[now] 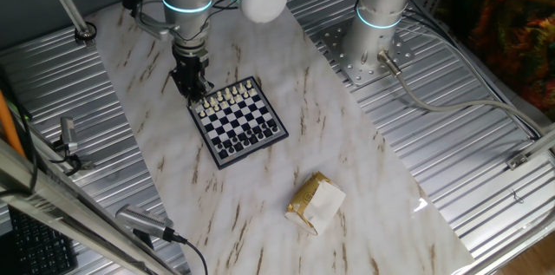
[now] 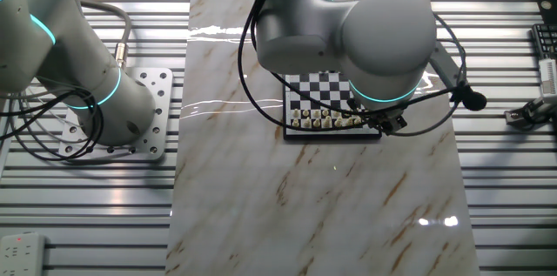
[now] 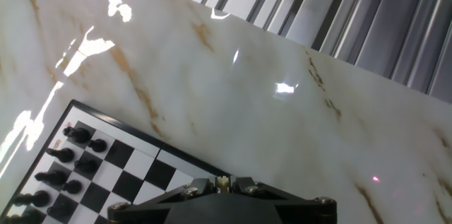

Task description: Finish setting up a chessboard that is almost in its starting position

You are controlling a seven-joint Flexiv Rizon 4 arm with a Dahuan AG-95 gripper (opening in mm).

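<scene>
The gripper (image 1: 192,87) hangs low over the white rows of the chessboard (image 1: 239,121), which lies directly under its fingers. The fingers are nearly closed. It is holding a small white piece; the next move needs careful lowering.

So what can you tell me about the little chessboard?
The chessboard is a small square board of black and white squares with a dark rim. It lies flat on the marble-look table, turned at an angle. Tiny white pieces line one edge and black pieces the opposite one. The tool hangs over the white-piece corner; it is holding a small white piece.
</scene>
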